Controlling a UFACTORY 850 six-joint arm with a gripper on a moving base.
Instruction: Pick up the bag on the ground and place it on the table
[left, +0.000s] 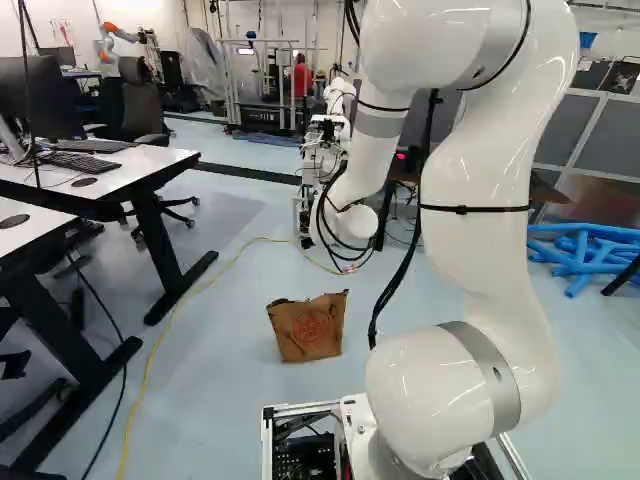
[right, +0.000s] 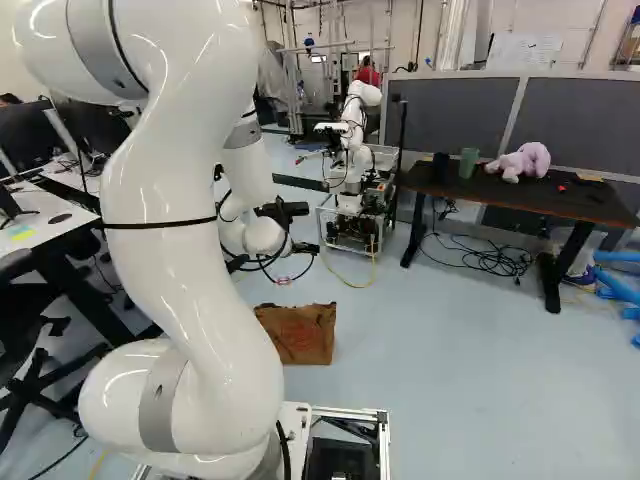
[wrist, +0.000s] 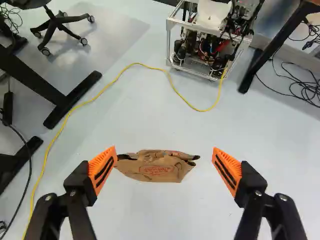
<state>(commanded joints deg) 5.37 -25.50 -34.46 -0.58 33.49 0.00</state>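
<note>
The gripper (wrist: 164, 162) has its two fingers spread wide, with nothing held between the orange pads (wrist: 103, 170). Ahead of the fingertips and below them, the brown paper bag (wrist: 155, 171) rests on the floor (wrist: 160, 215), framed by the gap but touching neither finger, and lined up a little nearer the finger on the yellow cable's side. It looks light and thin-walled, its mouth ragged and partly folded in, so I'd expect it to crumple easily and perhaps slide or tip if one finger nudged it first. Whether anything is inside can't be seen. The best hold is probably the upper part near the mouth, both layers pinched together, centred first and squeezed gently; a grip on a loose flap alone might tear or let it swing. Beyond the fingers, the yellow cable (wrist: 134, 63) curves around well clear of the bag, towards another robot (wrist: 210, 45). Past the finger on the cable's side stand the white desks (left: 150, 162); past the opposite finger, farther out, is the dark table (right: 545, 200) with a purple plush toy (right: 522, 162). Which should receive the bag isn't clear.
</note>
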